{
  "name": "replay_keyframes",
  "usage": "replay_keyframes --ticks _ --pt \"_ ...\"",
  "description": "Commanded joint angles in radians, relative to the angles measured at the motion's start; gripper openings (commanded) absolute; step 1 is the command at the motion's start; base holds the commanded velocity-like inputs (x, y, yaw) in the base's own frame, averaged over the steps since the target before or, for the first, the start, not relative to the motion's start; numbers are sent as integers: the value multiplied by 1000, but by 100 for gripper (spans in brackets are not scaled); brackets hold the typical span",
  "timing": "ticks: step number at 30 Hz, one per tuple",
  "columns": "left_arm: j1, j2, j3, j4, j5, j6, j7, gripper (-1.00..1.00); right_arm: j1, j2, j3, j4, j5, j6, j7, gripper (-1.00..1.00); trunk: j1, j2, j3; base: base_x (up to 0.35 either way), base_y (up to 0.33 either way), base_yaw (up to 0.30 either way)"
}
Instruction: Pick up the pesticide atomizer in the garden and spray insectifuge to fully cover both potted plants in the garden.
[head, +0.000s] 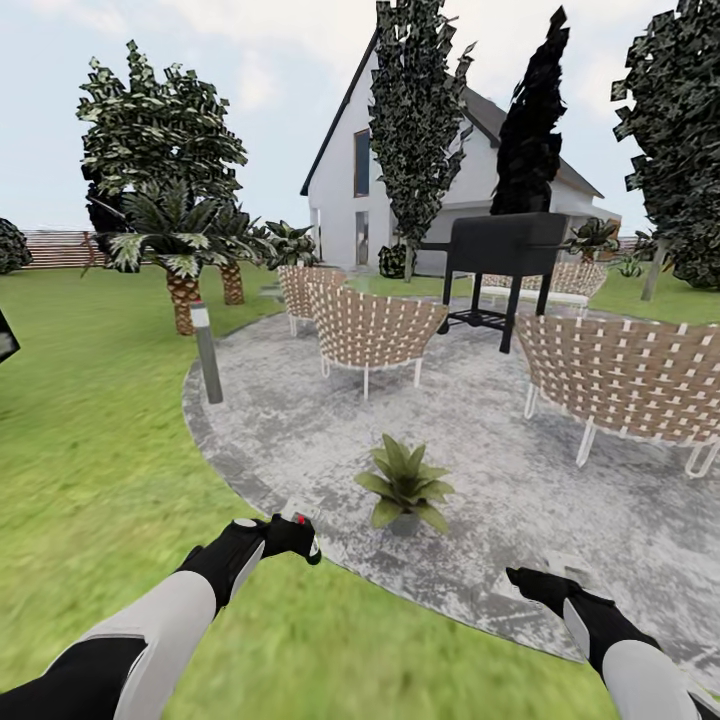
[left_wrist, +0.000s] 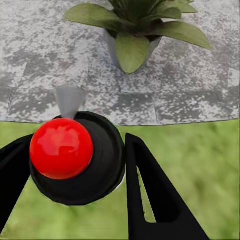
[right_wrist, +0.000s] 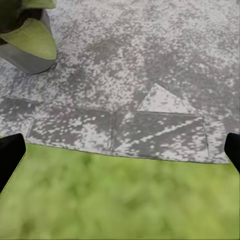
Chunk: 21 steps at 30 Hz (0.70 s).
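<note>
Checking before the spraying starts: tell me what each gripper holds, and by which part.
The left gripper holds the atomizer, its fingers closed around the dark nozzle head. The right gripper is open and holds nothing.

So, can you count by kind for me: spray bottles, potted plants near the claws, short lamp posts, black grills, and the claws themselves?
Spray bottle: 1
Potted plant: 1
Lamp post: 1
Grill: 1
Claws: 2, the left claw and the right claw
Total: 6
</note>
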Motion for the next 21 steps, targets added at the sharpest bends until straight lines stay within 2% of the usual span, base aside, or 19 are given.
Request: replay_keyframes --ticks 1,10,17,21 --pt "0 0 2 -2 -2 7 -3 -100 0 1 -8 -2 9 5 7 100 0 0 -1 305 0 0" --pt "0 0 2 -3 -2 8 -3 -100 -1 1 -8 -2 10 5 12 100 0 0 -1 305 -2 8" --pt "0 0 2 -2 -2 7 -3 -100 0 1 -8 -2 10 5 10 100 0 0 -1 291 -121 206" --pt "0 0 2 -3 -2 8 -3 -100 0 1 -8 -2 10 5 10 100 0 0 -1 156 -108 235"
